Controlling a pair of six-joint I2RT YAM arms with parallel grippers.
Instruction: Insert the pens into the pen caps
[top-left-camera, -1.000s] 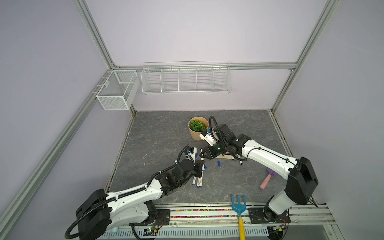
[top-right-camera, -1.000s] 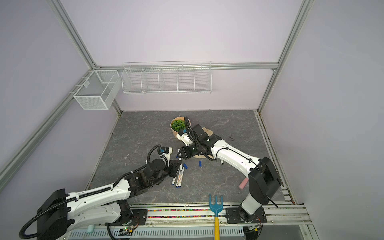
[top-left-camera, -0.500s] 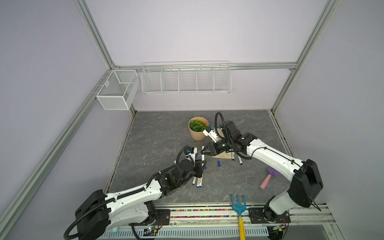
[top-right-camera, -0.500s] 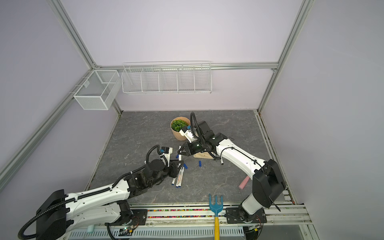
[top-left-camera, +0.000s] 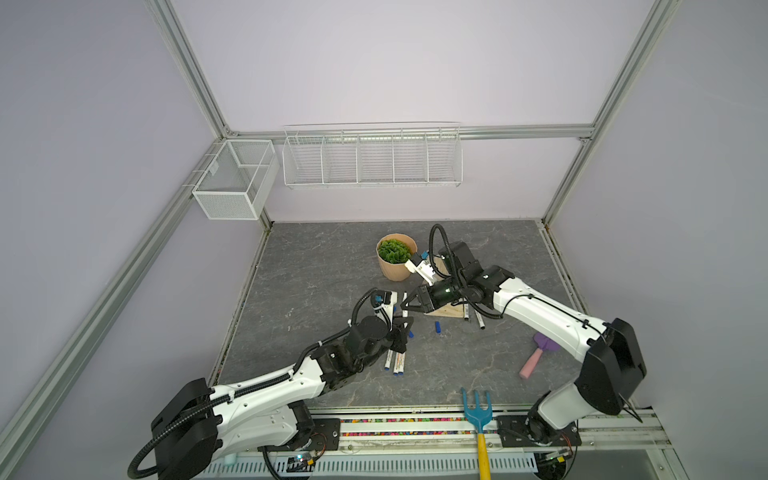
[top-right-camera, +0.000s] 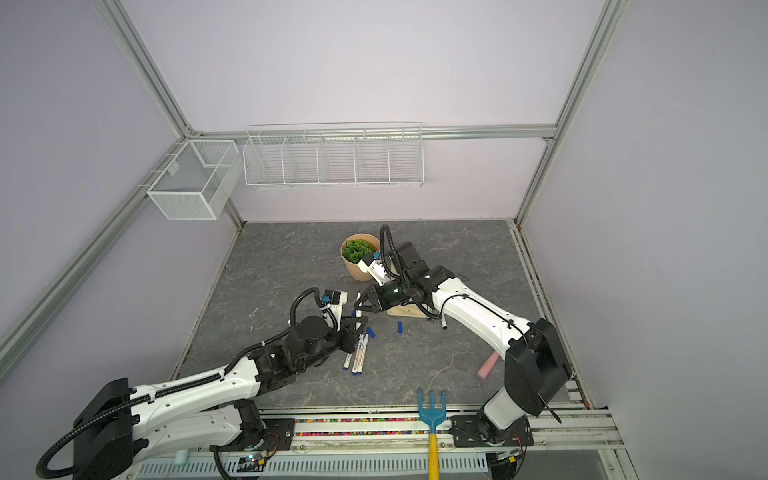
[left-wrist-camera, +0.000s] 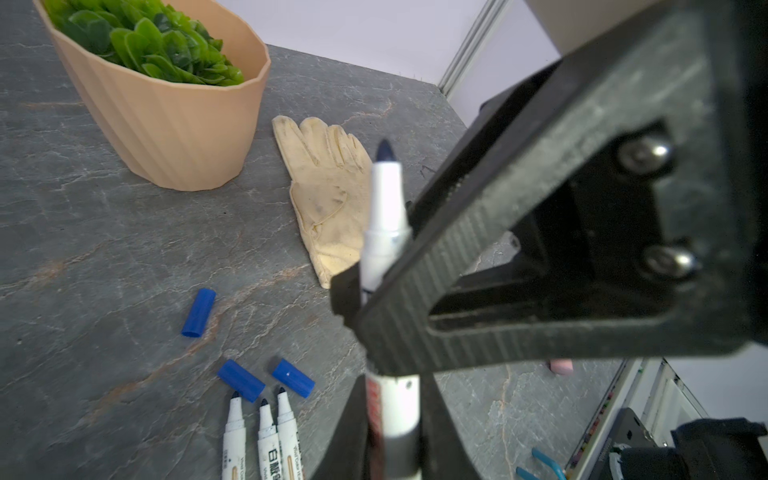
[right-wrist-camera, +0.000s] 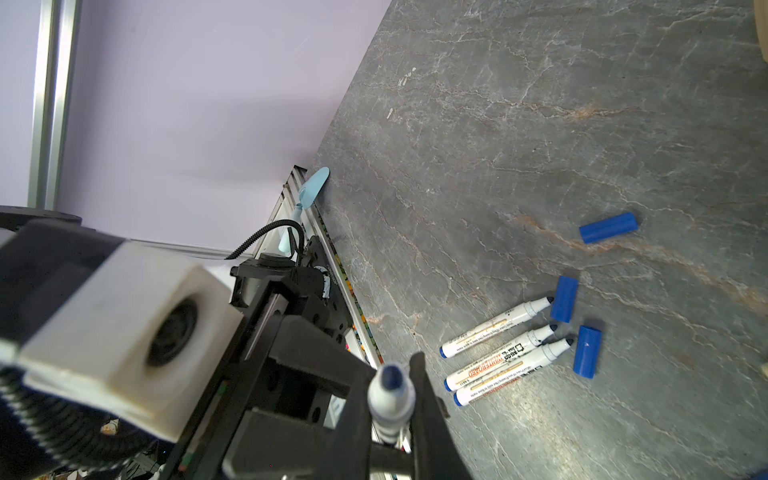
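Right wrist: four pens (right-wrist-camera: 498, 359), three caps (right-wrist-camera: 564, 299)

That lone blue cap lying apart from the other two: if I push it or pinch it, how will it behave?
The short blue plastic pen cap is a smooth cylinder lying on its side on the grey stone-look tabletop, so a sideways nudge will probably roll it. It looks small, so it is likely very light and easily flicked away. Its smooth plastic may slip unless pinched squarely.
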